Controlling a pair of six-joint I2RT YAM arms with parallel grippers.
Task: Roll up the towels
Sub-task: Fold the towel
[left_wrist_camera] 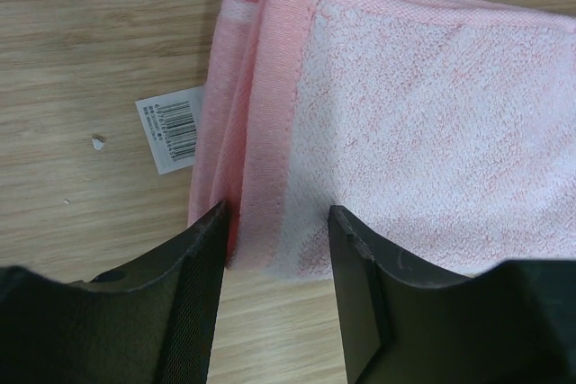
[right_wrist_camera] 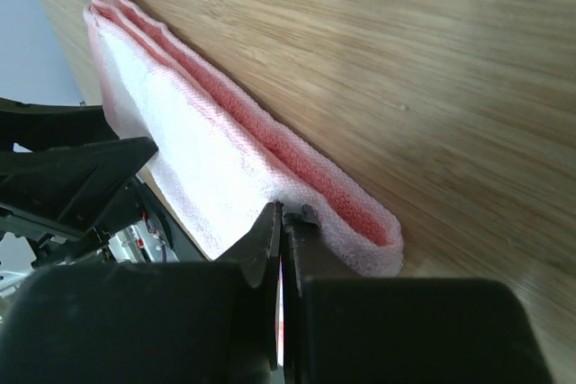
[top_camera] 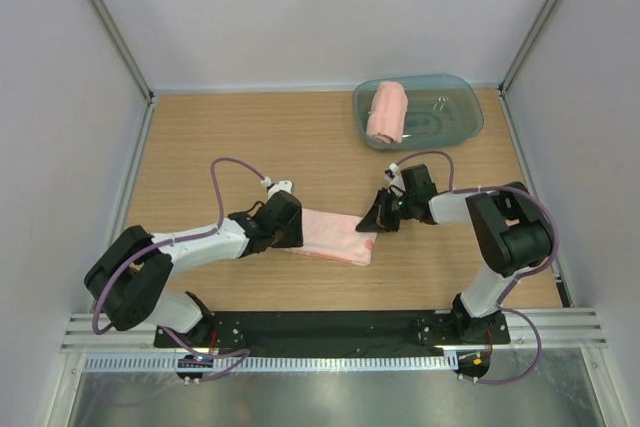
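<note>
Towel [top_camera: 335, 239], left gripper [left_wrist_camera: 274, 215] astride, right gripper [right_wrist_camera: 281, 215] perhaps touching

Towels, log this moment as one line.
flat towel folded on table | left end effector open over its end | right end effector shut at other end | rolled towel in tub

Tub [top_camera: 455, 117]: translucent blue-green. Rolled towel [top_camera: 387, 112] in tub: salmon-pink. Flat towel [top_camera: 335, 239] front-left of tub: pale pink-white terry, darker salmon edge band. Tag [left_wrist_camera: 171, 135]: white, black barcode. Table [top_camera: 220, 137]: light wood grain. Cables [top_camera: 228, 165]: purple. Arms [top_camera: 200, 242]: white, black.
</note>
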